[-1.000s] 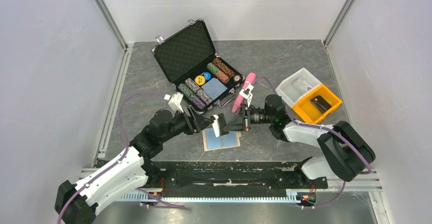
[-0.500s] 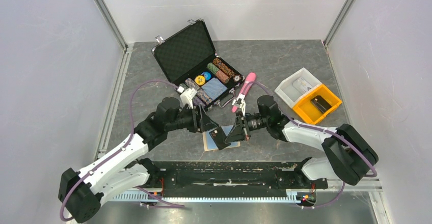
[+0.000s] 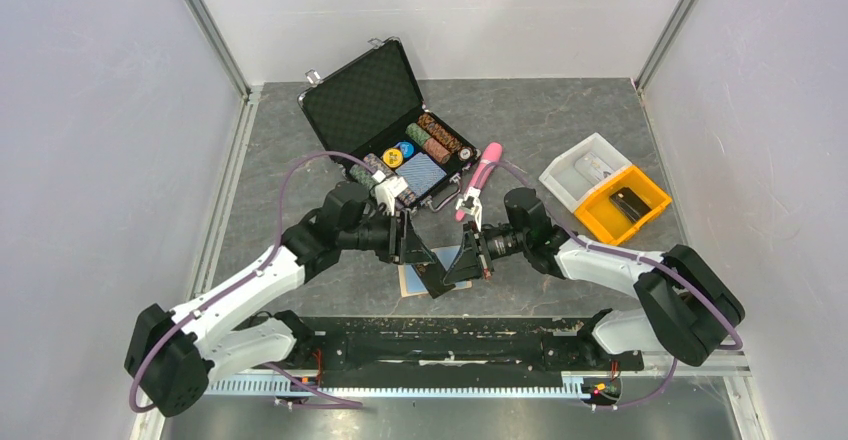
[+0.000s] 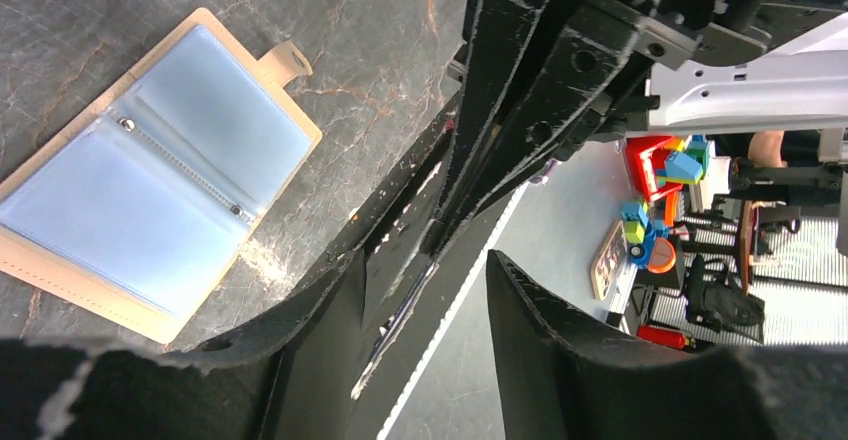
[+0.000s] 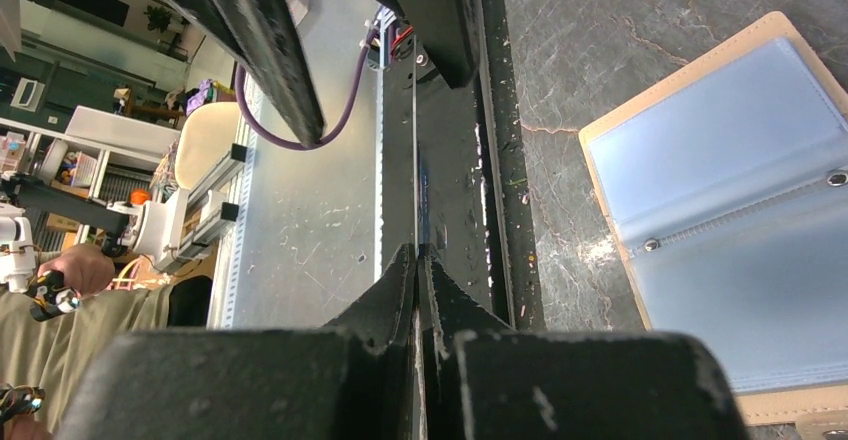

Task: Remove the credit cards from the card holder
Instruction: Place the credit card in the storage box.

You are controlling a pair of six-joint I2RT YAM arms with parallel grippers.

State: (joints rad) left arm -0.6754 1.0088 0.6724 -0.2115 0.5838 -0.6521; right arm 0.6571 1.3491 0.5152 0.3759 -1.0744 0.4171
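Note:
The tan card holder (image 3: 452, 282) lies open on the table between the arms, its light-blue clear sleeves up; it also shows in the left wrist view (image 4: 150, 170) and the right wrist view (image 5: 730, 220). My right gripper (image 3: 450, 266) (image 5: 417, 250) is shut on a thin dark credit card (image 5: 415, 190), seen edge-on and held over the holder's near edge. My left gripper (image 3: 425, 256) (image 4: 425, 260) is open, with its fingers on either side of that card (image 4: 400, 320). I cannot tell whether they touch it. No other card shows.
An open black chip case (image 3: 365, 105) with poker chips stands behind the holder. A pink object (image 3: 480, 178) lies right of it. A white bin (image 3: 585, 170) and an orange bin (image 3: 625, 205) sit at the right. The black base rail (image 3: 450, 345) runs along the near edge.
My left arm has reached to the right, and its open fingers now straddle the card. The card has gone from upright and pale-faced to lower and dark. The right gripper also moved.

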